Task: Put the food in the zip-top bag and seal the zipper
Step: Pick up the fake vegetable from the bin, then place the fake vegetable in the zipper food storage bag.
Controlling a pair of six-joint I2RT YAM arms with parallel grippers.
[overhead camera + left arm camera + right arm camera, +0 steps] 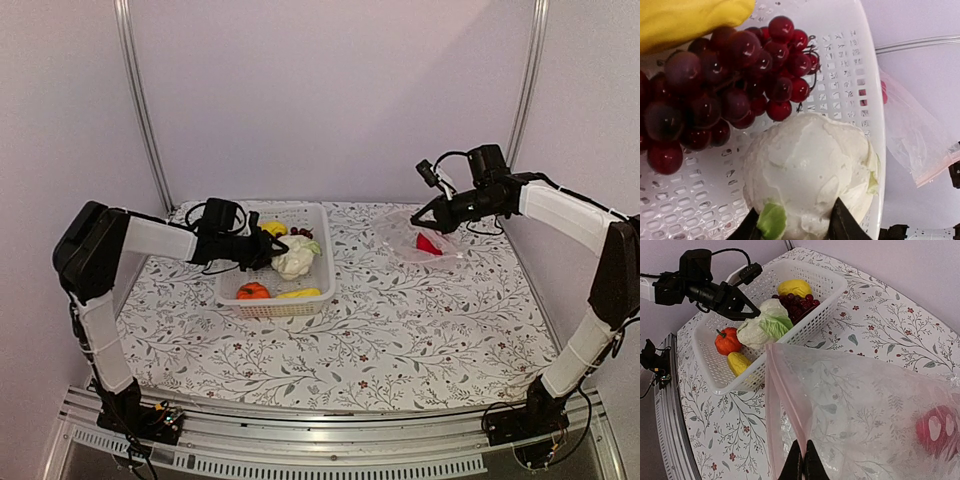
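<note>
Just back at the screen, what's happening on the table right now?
The right gripper is pinched shut on the mouth edge of the zip-top bag; the red pepper is already inside. The left gripper is in the white basket, fingers either side of the cauliflower; I cannot tell if it has clamped. Tomato, corn, lemon and grapes lie in the basket.

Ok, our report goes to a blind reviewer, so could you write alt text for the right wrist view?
The right gripper pinches the edge of a clear bag holding a red pepper. Behind it, the left gripper is at a cauliflower in a white basket.
</note>
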